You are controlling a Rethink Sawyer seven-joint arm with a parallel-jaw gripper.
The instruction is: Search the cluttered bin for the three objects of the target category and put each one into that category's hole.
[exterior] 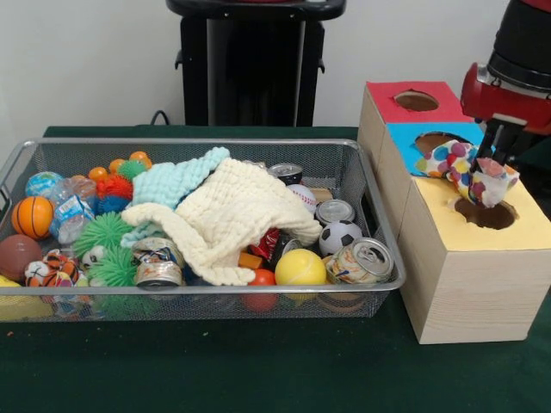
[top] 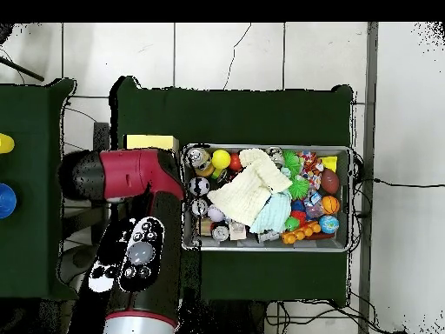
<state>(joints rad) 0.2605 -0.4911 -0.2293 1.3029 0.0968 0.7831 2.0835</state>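
Front view looks down at a slant across the table; overhead looks straight down; both share the wire bin (exterior: 379,284) (top: 348,150).

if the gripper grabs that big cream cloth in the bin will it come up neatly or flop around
Probably floppy: the cream cloth lies in soft folds draped over cans and balls. It likely hangs and drags, perhaps nudging the yellow ball beside it. It looks light, quilted, not slippery.

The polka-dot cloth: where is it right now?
In the front view the polka-dot cloth hangs from the gripper at the right, over the yellow box's hole, beside the blue box.
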